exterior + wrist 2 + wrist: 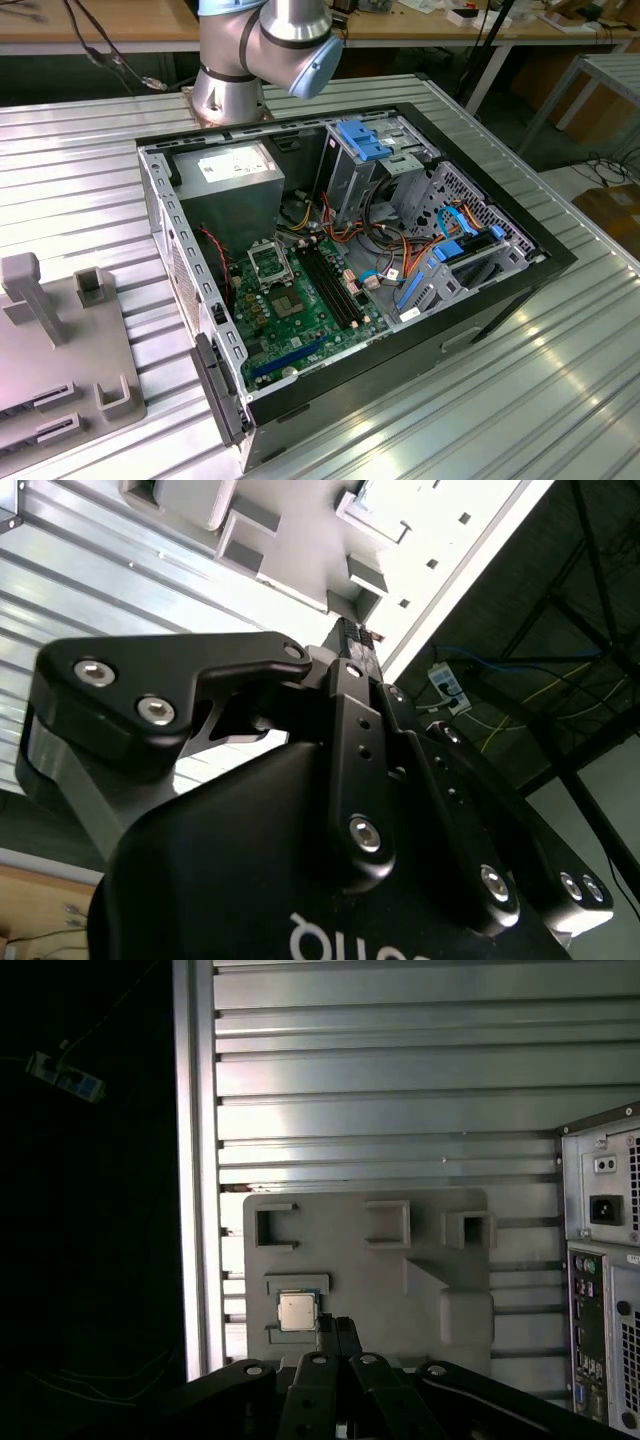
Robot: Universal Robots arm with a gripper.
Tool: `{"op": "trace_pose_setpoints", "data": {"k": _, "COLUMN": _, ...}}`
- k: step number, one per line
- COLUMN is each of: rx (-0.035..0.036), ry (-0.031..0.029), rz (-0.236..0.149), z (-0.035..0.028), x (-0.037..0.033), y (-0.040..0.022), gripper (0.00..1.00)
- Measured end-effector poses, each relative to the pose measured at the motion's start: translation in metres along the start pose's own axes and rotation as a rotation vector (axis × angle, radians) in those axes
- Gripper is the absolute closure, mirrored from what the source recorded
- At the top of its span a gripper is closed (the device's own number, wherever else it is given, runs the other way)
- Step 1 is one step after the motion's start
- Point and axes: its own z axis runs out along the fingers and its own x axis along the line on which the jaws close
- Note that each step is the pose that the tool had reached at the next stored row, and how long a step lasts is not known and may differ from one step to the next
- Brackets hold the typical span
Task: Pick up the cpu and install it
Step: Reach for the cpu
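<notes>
The cpu (296, 1311), a small silver square with a thin green rim, lies flat in a shallow recess of the grey fixture plate (400, 1290). My gripper (337, 1328) hangs well above the plate, its tips just beside the cpu in the first wrist view. The fingers are pressed together with nothing between them. The second wrist view shows the gripper (352, 642) shut over the same plate (300, 550). In the exterior view, the silver hollow socket frame (268, 263) sits on the green motherboard (310, 325) inside the open computer case (480, 300).
The grey fixture plate (60, 350) has raised blocks and slots and lies on the ribbed metal table (520, 400) at the exterior view's left. The arm's base (235, 90) stands behind the case. Drive cages and cables (420, 230) crowd the case's far side.
</notes>
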Motion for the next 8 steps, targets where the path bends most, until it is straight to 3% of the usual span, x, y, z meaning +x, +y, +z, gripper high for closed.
{"op": "trace_pose_setpoints", "data": {"k": 6, "rx": -0.0004, "ry": -0.0006, "rz": -0.001, "z": 0.0019, "x": 0.0198, "y": -0.0040, "gripper": 0.89}}
{"op": "trace_pose_setpoints", "data": {"k": 8, "rx": -0.0004, "ry": -0.0005, "rz": -0.001, "z": 0.0028, "x": 0.0231, "y": -0.0062, "gripper": 0.89}}
